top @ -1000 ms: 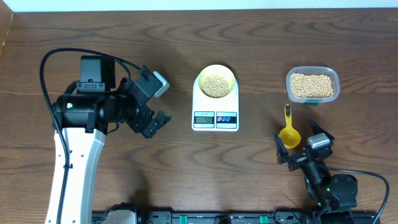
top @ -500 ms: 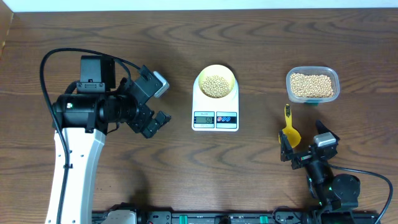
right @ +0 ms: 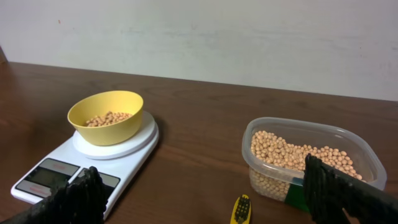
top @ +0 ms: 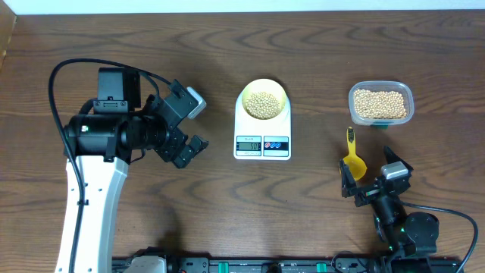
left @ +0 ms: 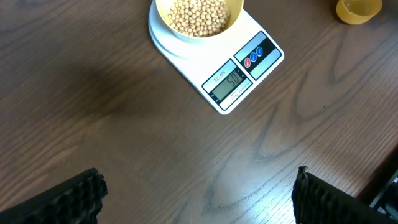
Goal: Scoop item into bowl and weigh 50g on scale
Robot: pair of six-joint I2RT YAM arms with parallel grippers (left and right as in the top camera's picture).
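Overhead: dark wood table [top: 303, 220], white wall [top: 227, 5]; left end effector [top: 198, 125] and right end effector [top: 370, 176] gape.

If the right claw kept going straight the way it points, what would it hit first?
Probably the yellow scoop, which lies on the table just ahead of the open right gripper. Height is unclear, so it might pass above it.
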